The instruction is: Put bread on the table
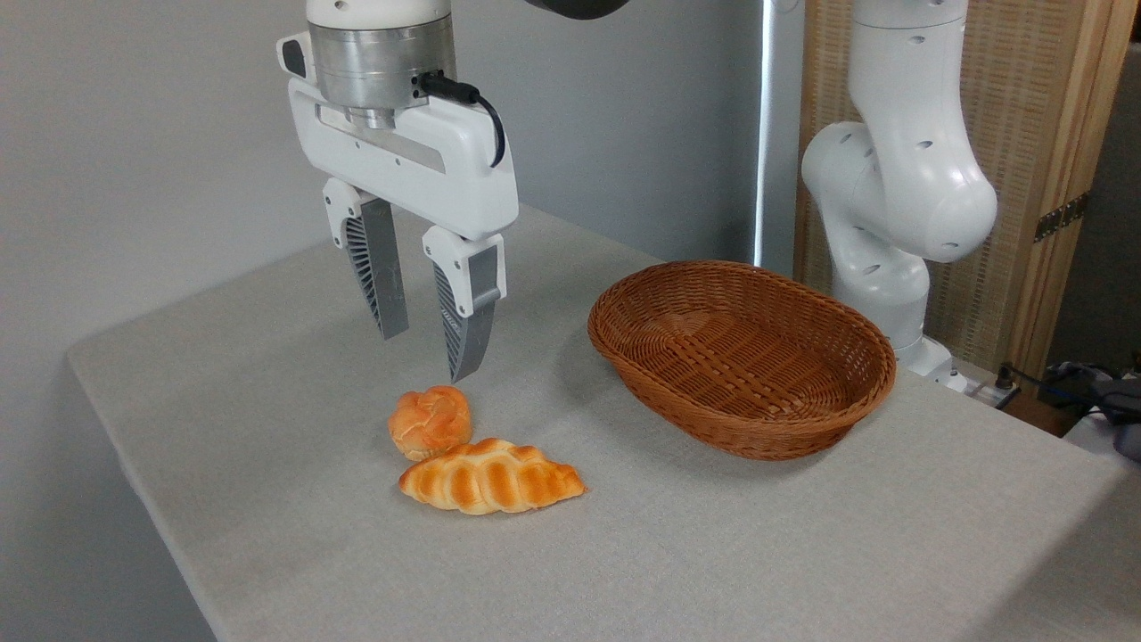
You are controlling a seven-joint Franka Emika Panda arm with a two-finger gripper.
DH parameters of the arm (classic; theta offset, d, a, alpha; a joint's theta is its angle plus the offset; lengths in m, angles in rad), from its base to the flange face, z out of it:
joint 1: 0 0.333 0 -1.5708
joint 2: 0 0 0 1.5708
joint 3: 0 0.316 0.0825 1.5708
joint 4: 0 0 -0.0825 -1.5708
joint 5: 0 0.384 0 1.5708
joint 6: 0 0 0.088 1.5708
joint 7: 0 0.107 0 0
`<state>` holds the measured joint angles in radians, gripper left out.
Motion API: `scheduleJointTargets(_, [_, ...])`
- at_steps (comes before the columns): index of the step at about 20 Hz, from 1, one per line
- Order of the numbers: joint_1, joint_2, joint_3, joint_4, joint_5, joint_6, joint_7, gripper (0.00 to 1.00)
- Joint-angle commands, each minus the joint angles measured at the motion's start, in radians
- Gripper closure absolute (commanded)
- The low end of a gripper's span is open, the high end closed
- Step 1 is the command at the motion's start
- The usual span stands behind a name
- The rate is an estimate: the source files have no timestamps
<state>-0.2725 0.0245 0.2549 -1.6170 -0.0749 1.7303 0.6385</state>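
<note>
The bread (491, 477), a long braided golden-orange loaf with pointed ends, lies flat on the light grey table (267, 374) toward the front. A small round knotted bun (430, 422) rests just behind it, touching its left end. My gripper (430, 346) hangs above and slightly behind the bun, its grey ribbed fingers pointing down. The jaws stand open with nothing between them, well clear of the loaf.
A brown oval wicker basket (742, 355) sits on the table to the right of the loaf, with nothing inside it. The arm's white base (891, 205) rises behind the basket. The table's left edge drops off well away from the loaf.
</note>
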Motion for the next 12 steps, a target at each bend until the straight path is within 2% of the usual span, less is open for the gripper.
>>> scheduleJointTargets(1, [0.186, 0.005, -0.208, 0.048, 0.007, -0.057, -0.036, 0.00])
scheduleJointTargets(3, [0.193, 0.005, -0.236, 0.049, 0.081, -0.058, -0.036, 0.00])
scheduleJointTargets(4, [0.193, 0.005, -0.256, 0.048, 0.101, -0.060, -0.037, 0.00])
scheduleJointTargets(9, [0.191, 0.005, -0.263, 0.048, 0.089, -0.118, -0.028, 0.00])
scheduleJointTargets(12, [0.193, 0.005, -0.256, 0.048, 0.063, -0.120, -0.026, 0.00])
